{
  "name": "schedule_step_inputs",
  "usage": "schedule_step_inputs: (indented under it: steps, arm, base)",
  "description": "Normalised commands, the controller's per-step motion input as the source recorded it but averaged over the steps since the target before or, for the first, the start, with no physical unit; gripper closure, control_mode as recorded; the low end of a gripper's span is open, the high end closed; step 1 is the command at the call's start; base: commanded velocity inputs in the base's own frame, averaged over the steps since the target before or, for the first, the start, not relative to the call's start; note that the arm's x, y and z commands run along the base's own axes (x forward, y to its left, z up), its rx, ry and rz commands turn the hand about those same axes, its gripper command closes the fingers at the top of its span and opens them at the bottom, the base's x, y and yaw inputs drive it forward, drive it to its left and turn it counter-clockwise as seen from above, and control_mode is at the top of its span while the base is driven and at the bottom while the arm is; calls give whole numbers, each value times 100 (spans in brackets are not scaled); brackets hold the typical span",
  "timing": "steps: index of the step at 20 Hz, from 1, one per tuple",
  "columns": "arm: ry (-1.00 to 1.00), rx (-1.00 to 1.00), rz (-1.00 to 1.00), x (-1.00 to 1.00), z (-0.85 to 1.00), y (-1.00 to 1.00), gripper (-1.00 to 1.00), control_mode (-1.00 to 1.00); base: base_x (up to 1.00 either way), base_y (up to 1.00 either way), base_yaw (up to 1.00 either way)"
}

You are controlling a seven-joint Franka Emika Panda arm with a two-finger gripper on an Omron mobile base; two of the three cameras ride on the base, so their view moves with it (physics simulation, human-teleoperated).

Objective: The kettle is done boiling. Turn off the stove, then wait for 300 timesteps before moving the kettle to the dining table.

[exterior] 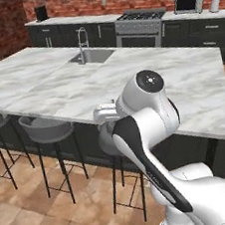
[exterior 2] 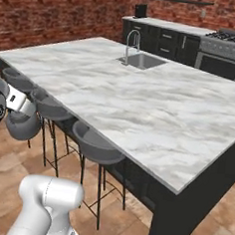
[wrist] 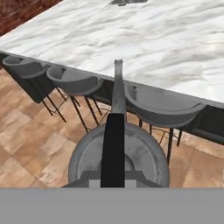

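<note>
The dull-grey kettle (wrist: 142,154) hangs just below my hand, its dark handle (wrist: 113,144) running up the middle of the hand view and its spout pointing toward the table. My gripper (exterior 2: 20,112) is shut on that handle. From the right base view the kettle (exterior 2: 23,126) hangs in the air beside the stools, higher than the tabletop. The white marble dining table (exterior: 70,85) lies straight ahead, its near edge (wrist: 144,81) just beyond the spout. The steel stove (exterior: 140,24) stands at the far wall behind the table.
Round grey stools (exterior: 46,129) line the table's near side, right under the kettle's height (wrist: 164,107). A sink with a faucet (exterior: 93,55) is set into the table's far part. A microwave (exterior: 188,3) sits on the back counter.
</note>
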Motion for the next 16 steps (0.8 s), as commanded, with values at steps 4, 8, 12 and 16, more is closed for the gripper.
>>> schedule_step_inputs:
  steps: [4, 8, 12, 16]
  arm:
    - [0, 0, 0, 0, 0, 0, 100, 100]
    - [0, 0, 0, 0, 0, 0, 100, 100]
    - [0, 0, 0, 0, 0, 0, 100, 100]
    - [0, 0, 0, 0, 0, 0, 100, 100]
  base:
    - [51, 9, -39]
    - [55, 9, -38]
    - [58, 10, -37]
    - [61, 16, -34]
